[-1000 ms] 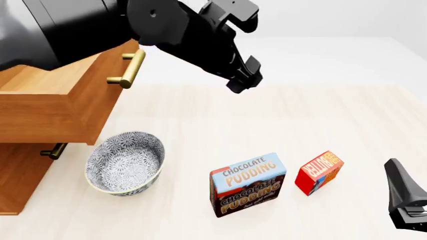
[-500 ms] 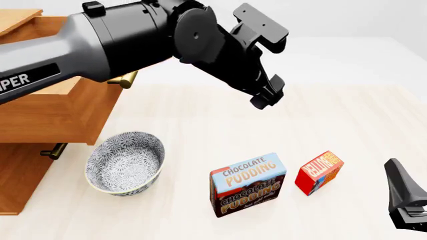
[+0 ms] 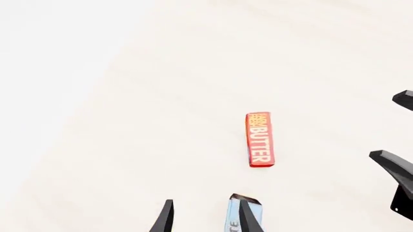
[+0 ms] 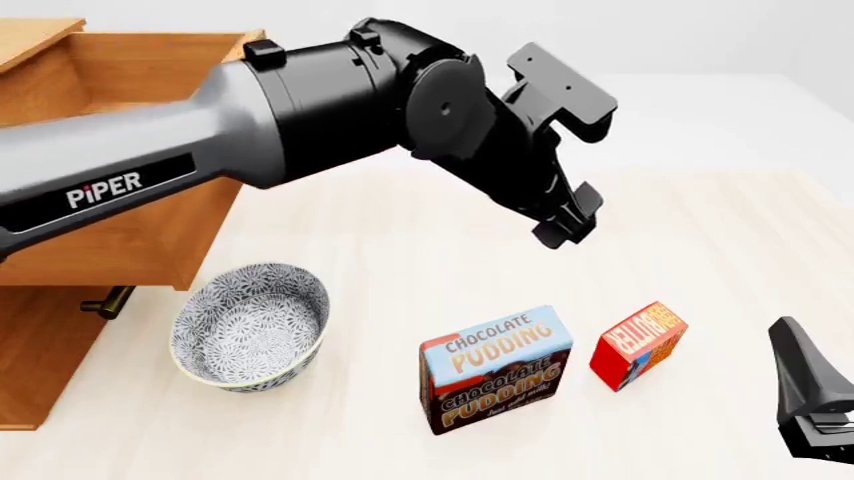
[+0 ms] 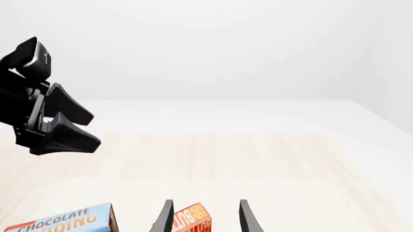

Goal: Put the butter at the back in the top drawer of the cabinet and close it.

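**What I count on my table**

I see one butter (image 4: 639, 344), one chocolate pudding box (image 4: 497, 369), one patterned bowl (image 4: 251, 325), one wooden cabinet (image 4: 40, 350) and my own two grippers: left (image 4: 566, 214), right (image 4: 811, 400).

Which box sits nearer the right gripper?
The butter, the small red box; the bigger blue-and-brown chocolate pudding box stands farther from the right gripper, toward the bowl.

- Lighting bright, even, diffuse across all views.
- Shadows faint and soft beneath the bowl (image 4: 251, 325) and boxes.
- Renders sharp; upper background washes to white.
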Controlling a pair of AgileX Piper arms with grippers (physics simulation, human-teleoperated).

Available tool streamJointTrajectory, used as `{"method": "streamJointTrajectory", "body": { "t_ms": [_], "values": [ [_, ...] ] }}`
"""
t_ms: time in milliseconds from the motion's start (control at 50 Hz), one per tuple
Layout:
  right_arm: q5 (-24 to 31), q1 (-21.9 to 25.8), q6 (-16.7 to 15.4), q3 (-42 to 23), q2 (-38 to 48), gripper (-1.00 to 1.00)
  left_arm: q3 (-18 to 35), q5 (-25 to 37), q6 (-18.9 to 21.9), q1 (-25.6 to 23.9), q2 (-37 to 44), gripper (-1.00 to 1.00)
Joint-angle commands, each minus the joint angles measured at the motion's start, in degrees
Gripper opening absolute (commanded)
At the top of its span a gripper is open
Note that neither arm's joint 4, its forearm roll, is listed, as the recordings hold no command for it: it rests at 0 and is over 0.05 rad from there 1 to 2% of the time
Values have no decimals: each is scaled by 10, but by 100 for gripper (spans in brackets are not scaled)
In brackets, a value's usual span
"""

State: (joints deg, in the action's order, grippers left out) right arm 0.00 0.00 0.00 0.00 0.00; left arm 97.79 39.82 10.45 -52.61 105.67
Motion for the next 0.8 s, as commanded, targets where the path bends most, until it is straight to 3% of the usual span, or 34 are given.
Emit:
{"method": "streamJointTrajectory", "body": {
  "t_ms": [20,800],
  "values": [
    [0,0,0,0,0,100,7,0,-1,-8,17,100],
    [0,0,0,0,0,100,66,5,-10,-35,109,100]
  ]
}}
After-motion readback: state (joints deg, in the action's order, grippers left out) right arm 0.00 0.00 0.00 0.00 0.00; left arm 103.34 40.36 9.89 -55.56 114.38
